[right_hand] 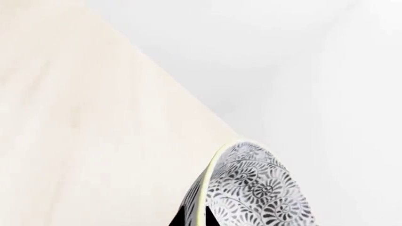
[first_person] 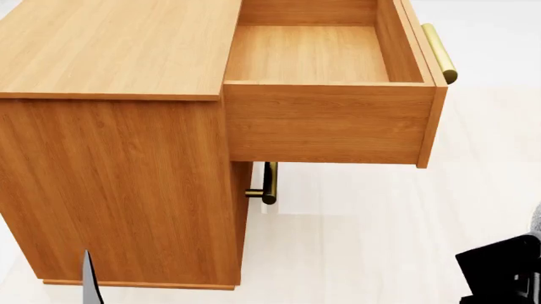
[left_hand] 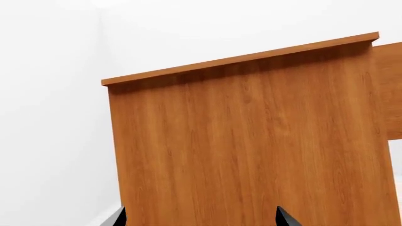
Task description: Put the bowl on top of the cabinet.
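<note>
In the right wrist view, the bowl (right_hand: pixel 261 190), white with a dark floral pattern, is tilted on edge over pale floor. My right gripper (right_hand: pixel 195 218) is shut on its rim, one finger inside and one outside. Only a sliver of the bowl shows in the head view, at the right edge. The cabinet (first_person: pixel 110 50), orange-brown wood, stands at the left of the head view with a flat bare top. Its top drawer (first_person: pixel 308 54) is pulled out. My left gripper (left_hand: pixel 202 219) is open with nothing between its fingers, facing the cabinet's side panel (left_hand: pixel 251 141). One of its fingertips (first_person: pixel 91 278) pokes in low in the head view.
The open drawer has a brass bar handle (first_person: pixel 439 54), and a lower drawer's handle (first_person: pixel 268 183) shows beneath it. Pale floor (first_person: pixel 363 247) spreads to the right of the cabinet. A black part of my right arm (first_person: pixel 505 269) sits at the bottom right corner.
</note>
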Robot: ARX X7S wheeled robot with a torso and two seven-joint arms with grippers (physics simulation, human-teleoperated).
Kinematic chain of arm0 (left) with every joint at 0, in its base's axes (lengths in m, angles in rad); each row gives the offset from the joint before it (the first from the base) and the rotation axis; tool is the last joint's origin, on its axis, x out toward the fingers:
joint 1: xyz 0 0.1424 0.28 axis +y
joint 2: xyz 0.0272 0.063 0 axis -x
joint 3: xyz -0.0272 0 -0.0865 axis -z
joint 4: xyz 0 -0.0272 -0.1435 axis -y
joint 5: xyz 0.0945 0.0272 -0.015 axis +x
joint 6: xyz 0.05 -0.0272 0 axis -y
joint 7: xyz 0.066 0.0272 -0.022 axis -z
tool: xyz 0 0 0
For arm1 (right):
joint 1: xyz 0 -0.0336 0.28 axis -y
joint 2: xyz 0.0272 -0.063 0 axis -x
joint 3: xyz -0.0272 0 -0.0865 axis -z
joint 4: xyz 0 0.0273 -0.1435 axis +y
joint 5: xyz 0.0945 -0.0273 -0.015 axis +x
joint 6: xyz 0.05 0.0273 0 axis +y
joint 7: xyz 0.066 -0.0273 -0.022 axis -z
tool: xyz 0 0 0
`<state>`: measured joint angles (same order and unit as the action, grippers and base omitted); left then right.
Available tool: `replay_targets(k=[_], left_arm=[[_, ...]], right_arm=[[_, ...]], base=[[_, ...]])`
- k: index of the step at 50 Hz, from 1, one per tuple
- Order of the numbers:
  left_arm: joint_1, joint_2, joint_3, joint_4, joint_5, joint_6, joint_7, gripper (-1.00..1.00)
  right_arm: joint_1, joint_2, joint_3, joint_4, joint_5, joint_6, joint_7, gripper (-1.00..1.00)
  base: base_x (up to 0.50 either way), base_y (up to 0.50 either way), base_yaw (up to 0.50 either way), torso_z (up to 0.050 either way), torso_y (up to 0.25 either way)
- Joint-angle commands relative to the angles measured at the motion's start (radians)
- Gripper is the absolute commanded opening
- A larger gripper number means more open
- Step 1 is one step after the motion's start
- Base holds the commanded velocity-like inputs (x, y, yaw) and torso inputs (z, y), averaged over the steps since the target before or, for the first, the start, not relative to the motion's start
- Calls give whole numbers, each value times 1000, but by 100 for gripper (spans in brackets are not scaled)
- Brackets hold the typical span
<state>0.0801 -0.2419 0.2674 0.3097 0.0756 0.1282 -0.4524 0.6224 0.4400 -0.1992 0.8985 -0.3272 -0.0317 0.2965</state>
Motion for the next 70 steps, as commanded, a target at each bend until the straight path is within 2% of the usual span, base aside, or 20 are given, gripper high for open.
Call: replay_targets(k=[1,7,16,25,41,47,59,65,69,70], left_arm=[[3,-3,-5,-4,-1,33,3,100],[2,-6,-5,-3,-4,34,-1,100],[0,-10,-6,-2,-9,32,-5,100],[1,-14,-2,3,-9,30,-9,100],[3,-19,5,2,-9,33,-17,100],[6,-23,8,9,-8,32,-19,100],[7,-27,15,9,-11,35,-22,100],[8,-32,16,14,-16,36,-22,100],[11,-35,17,19,-19,35,-22,100],[12,-35,17,21,-21,35,-22,100]], right_arm=[[10,22,101,-187,2,76,20,-100],[35,45,143,-373,9,183,-14,-100],[205,83,173,-607,-7,342,-88,-100],[388,79,129,-684,-34,396,-147,-100],[653,26,37,-614,-53,363,-187,-100],[810,-72,-52,-489,-57,243,-172,-100],[955,-232,-140,-354,-29,125,-174,-100],[977,-338,-175,-395,-10,133,-189,-100],[949,-379,-198,-492,1,187,-225,-100],[938,-402,-199,-549,22,242,-260,-100]], base=[[0,0,0,0,0],[0,0,0,0,0],[0,0,0,0,0],[0,0,0,0,0],[0,0,0,0,1],[0,0,0,0,0],[0,0,0,0,0],[0,0,0,0,0],[0,0,0,0,0],[0,0,0,0,0]])
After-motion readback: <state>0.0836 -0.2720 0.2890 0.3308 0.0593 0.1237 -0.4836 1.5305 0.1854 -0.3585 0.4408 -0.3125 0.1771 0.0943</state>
